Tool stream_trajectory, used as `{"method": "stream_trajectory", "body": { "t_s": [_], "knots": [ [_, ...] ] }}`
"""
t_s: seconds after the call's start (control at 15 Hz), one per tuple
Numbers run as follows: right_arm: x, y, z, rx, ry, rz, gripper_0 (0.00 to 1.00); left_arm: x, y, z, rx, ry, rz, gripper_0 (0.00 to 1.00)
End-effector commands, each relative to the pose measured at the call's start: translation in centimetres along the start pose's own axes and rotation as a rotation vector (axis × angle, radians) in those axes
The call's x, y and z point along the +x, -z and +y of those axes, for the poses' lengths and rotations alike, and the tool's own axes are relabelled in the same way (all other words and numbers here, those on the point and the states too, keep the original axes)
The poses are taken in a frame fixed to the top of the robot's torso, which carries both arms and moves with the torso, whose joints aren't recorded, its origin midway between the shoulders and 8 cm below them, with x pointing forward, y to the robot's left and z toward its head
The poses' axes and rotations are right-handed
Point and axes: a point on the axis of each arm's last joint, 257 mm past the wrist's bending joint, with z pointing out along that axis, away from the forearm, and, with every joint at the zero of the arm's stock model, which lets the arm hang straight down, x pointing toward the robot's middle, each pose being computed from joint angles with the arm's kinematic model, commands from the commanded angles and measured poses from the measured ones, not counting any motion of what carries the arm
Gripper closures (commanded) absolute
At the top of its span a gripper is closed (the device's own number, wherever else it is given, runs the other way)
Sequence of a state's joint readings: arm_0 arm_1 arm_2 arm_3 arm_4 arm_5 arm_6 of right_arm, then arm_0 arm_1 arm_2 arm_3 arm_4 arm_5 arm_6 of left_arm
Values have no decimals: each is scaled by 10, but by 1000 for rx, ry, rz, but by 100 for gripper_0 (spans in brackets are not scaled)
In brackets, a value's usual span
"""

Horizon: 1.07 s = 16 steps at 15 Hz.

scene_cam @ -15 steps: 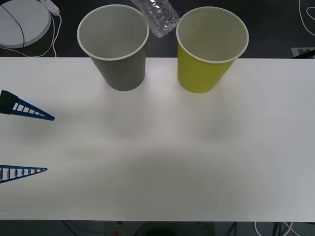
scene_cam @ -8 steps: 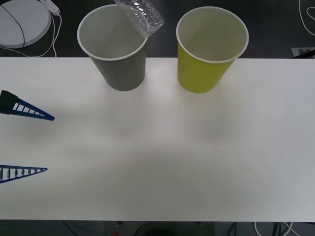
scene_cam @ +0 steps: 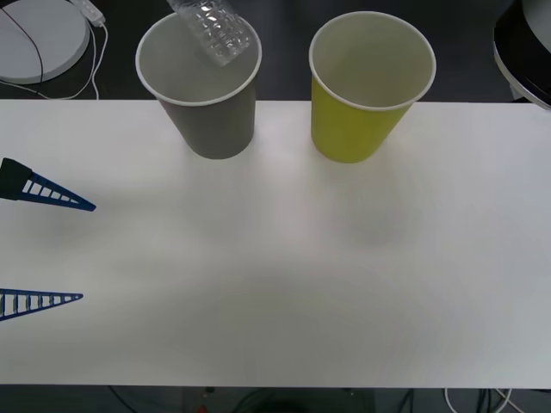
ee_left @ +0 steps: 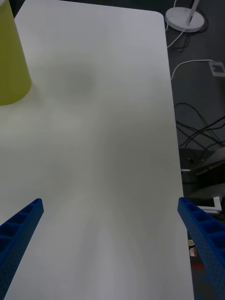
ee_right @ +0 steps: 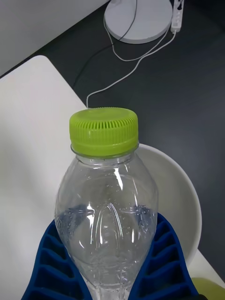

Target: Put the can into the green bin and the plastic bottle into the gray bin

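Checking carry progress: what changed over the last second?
The plastic bottle, clamped in the right gripper, moved toward the robot's left, from between the bins to over the gray bin. Green bin, gray bin and the open left gripper stayed put.

Light: bright, even, pretty flat overall.
Shadows: faint soft smudges on the white table.
Glare: small highlights on the plastic bottle.
Focus: mostly sharp, floor behind a bit soft.
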State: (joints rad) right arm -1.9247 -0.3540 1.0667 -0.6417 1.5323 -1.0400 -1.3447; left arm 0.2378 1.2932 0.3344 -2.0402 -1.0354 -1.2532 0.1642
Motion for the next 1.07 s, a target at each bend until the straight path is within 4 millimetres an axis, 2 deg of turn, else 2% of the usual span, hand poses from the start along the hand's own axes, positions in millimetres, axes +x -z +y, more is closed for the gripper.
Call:
{"method": "stream_trajectory", "body": {
  "t_s": [0.07, 0.67, 0.73, 0.8, 0.87, 1.07],
  "knots": [
    [-1, -4, 0, 14, 9, 2, 100, 0, 0, 0, 0, 0, 0, 0],
    [-2, -3, 1, 11, 7, -1, 100, 0, 0, 0, 0, 0, 0, 0],
    [-2, -3, 1, 11, 4, 0, 62, 0, 0, 0, 0, 0, 0, 0],
    [-2, -3, 0, 12, 2, -1, 3, 0, 0, 0, 0, 0, 0, 0],
    [0, -4, -1, 13, 1, 1, 0, 0, 0, 0, 0, 0, 0, 0],
    [1, -5, -1, 14, 9, 4, 0, 0, 0, 0, 0, 0, 0, 0]
  ]
}}
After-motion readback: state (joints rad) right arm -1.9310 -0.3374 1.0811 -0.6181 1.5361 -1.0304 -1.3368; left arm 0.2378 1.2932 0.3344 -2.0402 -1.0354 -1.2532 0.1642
